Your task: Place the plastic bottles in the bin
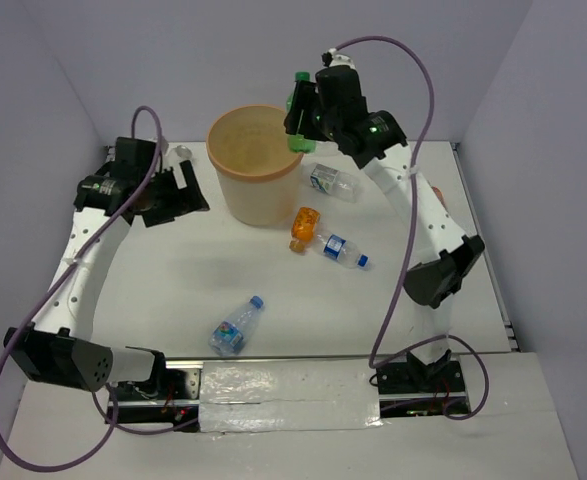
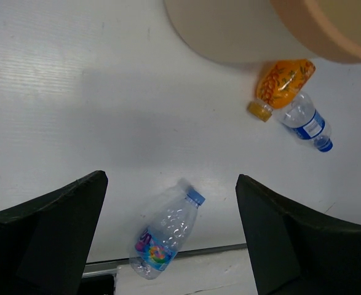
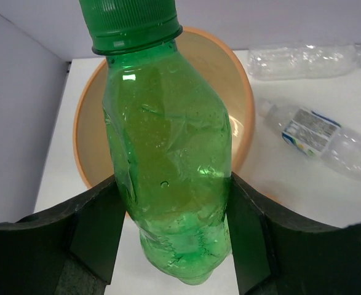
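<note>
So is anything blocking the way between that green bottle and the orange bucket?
Nothing visible does. The right hand holds the green bottle in the air right by the rim of the bin, and the bin's mouth is open and uncovered.

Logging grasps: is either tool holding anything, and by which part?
The right tool grips the green bottle by its lower body; the left tool holds nothing.

Top external looks down from high, nearside of the round pale orange-tan plastic bin (image 1: 258, 200); wrist views, closer, share it: left beside, right above
</note>
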`<state>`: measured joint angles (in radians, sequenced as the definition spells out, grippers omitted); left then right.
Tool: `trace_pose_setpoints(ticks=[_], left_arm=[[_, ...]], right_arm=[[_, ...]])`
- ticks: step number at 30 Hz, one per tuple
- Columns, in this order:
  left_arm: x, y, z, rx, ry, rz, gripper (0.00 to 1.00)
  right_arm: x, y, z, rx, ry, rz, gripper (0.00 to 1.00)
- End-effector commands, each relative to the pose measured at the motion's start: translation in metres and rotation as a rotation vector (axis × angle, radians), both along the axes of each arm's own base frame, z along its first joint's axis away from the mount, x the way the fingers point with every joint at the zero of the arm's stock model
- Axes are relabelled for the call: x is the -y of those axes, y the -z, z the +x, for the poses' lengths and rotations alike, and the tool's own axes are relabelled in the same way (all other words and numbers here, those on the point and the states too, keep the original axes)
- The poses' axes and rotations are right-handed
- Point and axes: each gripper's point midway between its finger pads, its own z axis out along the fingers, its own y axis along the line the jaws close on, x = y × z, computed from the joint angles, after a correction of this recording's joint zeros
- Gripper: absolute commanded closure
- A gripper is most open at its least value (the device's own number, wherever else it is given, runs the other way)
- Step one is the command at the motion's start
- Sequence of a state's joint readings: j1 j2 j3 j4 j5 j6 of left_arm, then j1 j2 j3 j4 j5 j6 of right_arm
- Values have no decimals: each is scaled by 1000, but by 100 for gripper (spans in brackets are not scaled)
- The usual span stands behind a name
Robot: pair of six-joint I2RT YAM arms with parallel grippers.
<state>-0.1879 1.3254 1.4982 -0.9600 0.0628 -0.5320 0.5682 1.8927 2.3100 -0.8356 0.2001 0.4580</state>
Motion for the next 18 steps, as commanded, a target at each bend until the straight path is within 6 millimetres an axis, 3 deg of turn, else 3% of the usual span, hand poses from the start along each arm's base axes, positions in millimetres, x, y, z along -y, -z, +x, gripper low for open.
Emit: trace_pose_setpoints(ticks=[1, 2, 3, 4, 6, 8, 9, 11, 13, 14, 16, 17, 18], left_arm=[[-11, -25, -1, 67, -24, -111, 0], [-11, -24, 0, 56, -33, -122, 1], [-13, -22, 2, 50, -43, -127, 1], [-15, -23, 4, 51, -68, -136, 0], [-19, -21, 8, 60, -83, -134, 0], [-29, -16, 16, 58, -112, -125, 1], [-36, -11, 23, 39, -140, -117, 1], [-44, -14, 33, 45, -169, -91, 1], [-60, -8, 49, 32, -210, -70, 1], [-63, -19, 57, 63, -208, -62, 0], [-75, -6, 74, 26, -231, -13, 1], [-79, -17, 83, 51, -238, 0, 0], [-88, -2, 93, 9, -261, 45, 0]], right_arm=[[-28, -18, 33, 119, -6, 111, 35], [-36, -27, 38, 152, -15, 135, 35], [-45, -7, 51, 126, -12, 122, 35], [-47, -15, 56, 146, -13, 139, 34], [-58, -8, 62, 136, -34, 153, 33], [-66, 1, 68, 128, -51, 162, 23], [-70, 5, 69, 121, -60, 167, 13], [-70, 5, 68, 119, -57, 172, 6], [-69, -4, 65, 134, -64, 180, 0], [-68, -10, 64, 143, -65, 188, 0], [-66, -26, 58, 167, -79, 198, 0], [-59, -40, 53, 191, -80, 198, 0], [-55, -46, 47, 195, -82, 194, 0]])
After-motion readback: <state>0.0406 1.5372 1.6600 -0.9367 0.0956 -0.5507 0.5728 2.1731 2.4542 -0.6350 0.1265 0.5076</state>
